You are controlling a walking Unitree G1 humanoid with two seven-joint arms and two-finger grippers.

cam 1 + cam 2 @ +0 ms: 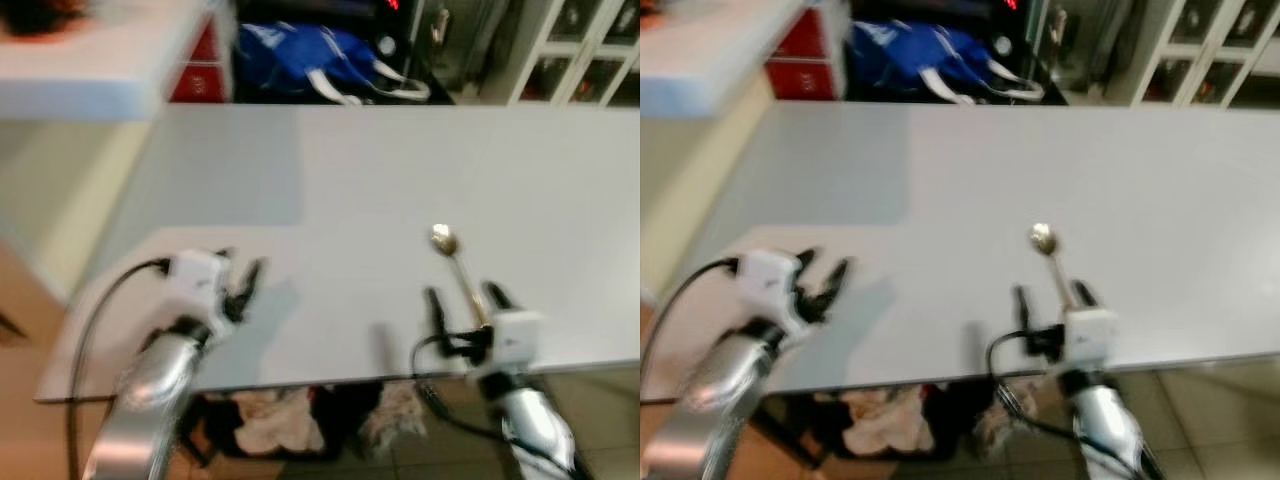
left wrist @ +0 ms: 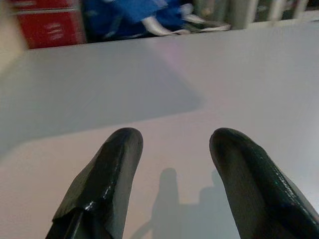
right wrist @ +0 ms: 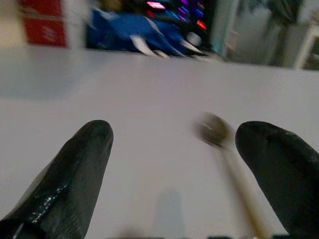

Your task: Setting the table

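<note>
A gold spoon (image 1: 456,268) lies on the white table (image 1: 400,190), bowl pointing away from me, handle toward the near edge. My right gripper (image 1: 462,298) hovers open over the near edge, its fingers on either side of the spoon's handle; the spoon (image 3: 222,142) lies close to one finger (image 3: 279,164) and I cannot tell whether they touch. My left gripper (image 1: 240,275) is open over the table's near left part, with bare tabletop between its fingers (image 2: 107,174).
A blue bag (image 1: 310,55) with white straps and a red box (image 1: 200,65) sit beyond the table's far edge. A white counter (image 1: 90,55) stands at the far left, white cabinets (image 1: 580,50) at the far right. Crumpled cloth (image 1: 270,420) lies under the near edge.
</note>
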